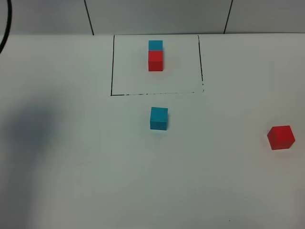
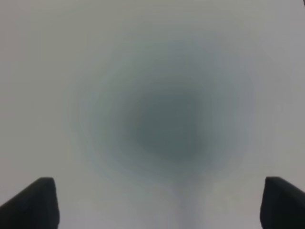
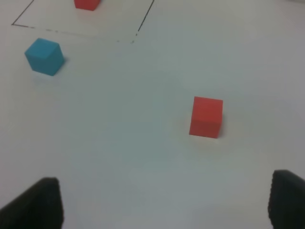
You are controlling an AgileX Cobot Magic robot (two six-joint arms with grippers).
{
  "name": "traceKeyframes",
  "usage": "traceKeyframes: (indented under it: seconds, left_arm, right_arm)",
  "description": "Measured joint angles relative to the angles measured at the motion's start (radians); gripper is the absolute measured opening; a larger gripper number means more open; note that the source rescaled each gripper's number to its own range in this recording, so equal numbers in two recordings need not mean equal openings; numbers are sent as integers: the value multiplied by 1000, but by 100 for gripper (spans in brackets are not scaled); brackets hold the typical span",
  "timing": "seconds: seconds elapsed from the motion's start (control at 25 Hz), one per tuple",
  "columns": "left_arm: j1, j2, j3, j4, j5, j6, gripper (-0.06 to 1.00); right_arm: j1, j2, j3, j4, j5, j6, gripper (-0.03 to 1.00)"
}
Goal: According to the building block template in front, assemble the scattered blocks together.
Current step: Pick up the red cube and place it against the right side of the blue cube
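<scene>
The template, a cyan-blue cube [image 1: 155, 45] joined to a red cube [image 1: 155, 61], sits inside a thin black outline [image 1: 111, 67] at the back of the table. The loose cyan-blue cube [image 1: 158, 118] lies just in front of the outline; it also shows in the right wrist view [image 3: 44, 56]. The loose red cube [image 1: 280, 137] lies at the far right, apart from it, and shows in the right wrist view [image 3: 206, 117]. My right gripper [image 3: 164, 210] is open and empty, short of the red cube. My left gripper [image 2: 159, 205] is open over bare table. Neither gripper shows in the exterior view.
The white table [image 1: 95, 181] carries a soft dark shadow [image 1: 33, 133] at the left. A wall with dark seams [image 1: 88, 16] stands behind. A black cable [image 1: 5, 28] curves at the top left corner.
</scene>
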Motion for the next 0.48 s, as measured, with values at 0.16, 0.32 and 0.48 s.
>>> traceKeyframes:
  seconds: [0.16,0.32,0.48]
  left_arm:
    - [-14,-164,116,-26,-1,-17,100]
    - [-28,-313,216,-39,8,-29,99]
    - [-30,-454,312,-55,11,-56,97]
  right_arm:
    - [0,0,0,0,0,0,74]
    - [0,0,0,0,0,0,74]
    - [0,0,0,0,0,0,74]
